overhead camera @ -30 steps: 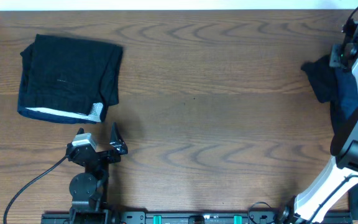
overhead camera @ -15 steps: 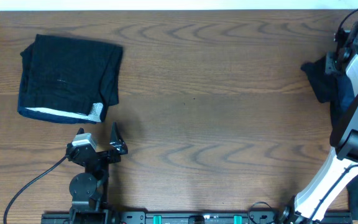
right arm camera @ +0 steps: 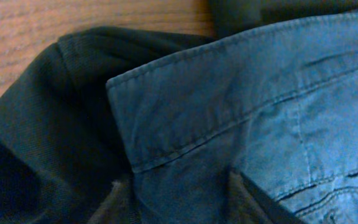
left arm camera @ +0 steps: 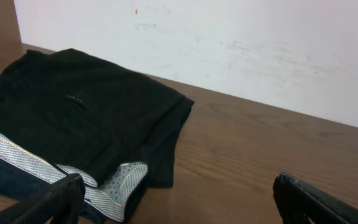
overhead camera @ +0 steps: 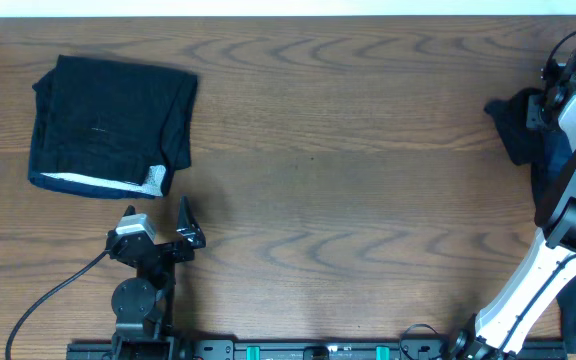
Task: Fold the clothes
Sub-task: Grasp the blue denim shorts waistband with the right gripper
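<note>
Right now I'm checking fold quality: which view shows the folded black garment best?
Left wrist: the folded black garment is close up, its white edge clear. Overhead shows it whole but small; right wrist shows only other clothes.

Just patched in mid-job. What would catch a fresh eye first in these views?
A folded black garment with a white edge lies at the far left of the table, just beyond the open left claw. At the right edge, the right arm reaches over a rumpled dark pile. Its wrist camera is filled by a blue denim hem lying over black cloth.
</note>
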Controlling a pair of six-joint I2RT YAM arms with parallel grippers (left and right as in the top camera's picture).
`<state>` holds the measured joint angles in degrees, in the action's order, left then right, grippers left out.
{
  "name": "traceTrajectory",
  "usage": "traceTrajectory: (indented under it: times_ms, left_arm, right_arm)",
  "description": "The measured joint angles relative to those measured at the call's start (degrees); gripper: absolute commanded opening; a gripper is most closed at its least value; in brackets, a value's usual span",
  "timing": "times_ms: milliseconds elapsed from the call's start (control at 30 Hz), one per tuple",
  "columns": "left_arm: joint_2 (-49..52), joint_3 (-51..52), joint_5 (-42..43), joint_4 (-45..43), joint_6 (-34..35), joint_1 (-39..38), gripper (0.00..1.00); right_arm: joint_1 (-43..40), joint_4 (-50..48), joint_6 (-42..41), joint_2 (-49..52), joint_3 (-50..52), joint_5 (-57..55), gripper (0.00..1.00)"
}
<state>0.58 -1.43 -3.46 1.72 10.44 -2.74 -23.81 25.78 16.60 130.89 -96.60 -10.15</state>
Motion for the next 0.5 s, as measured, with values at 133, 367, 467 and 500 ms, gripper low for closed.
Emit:
traceTrajectory:
  times_ms: [133, 367, 467, 500]
  left_arm:
    - [0.0, 0.0, 0.0, 0.0, 0.0, 0.0, 0.98]
    - [0.0, 0.0, -0.02, 0.0, -0.02, 0.0, 0.98]
    - [0.0, 0.0, 0.0, 0.0, 0.0, 0.0, 0.98]
    - [0.02, 0.0, 0.0, 0.0, 0.0, 0.0, 0.98]
  right_arm:
    - [-0.02, -0.31, 0.44, 0.0, 0.0, -0.04, 0.17]
    - [-0.02, -0.46, 0.5, -0.11, 0.0, -0.37, 0.01]
    - [-0.02, -0.37, 0.39, -0.39, 0.0, -0.44, 0.01]
    - [-0.02, -0.33, 0.37, -0.59, 0.0, -0.46, 0.01]
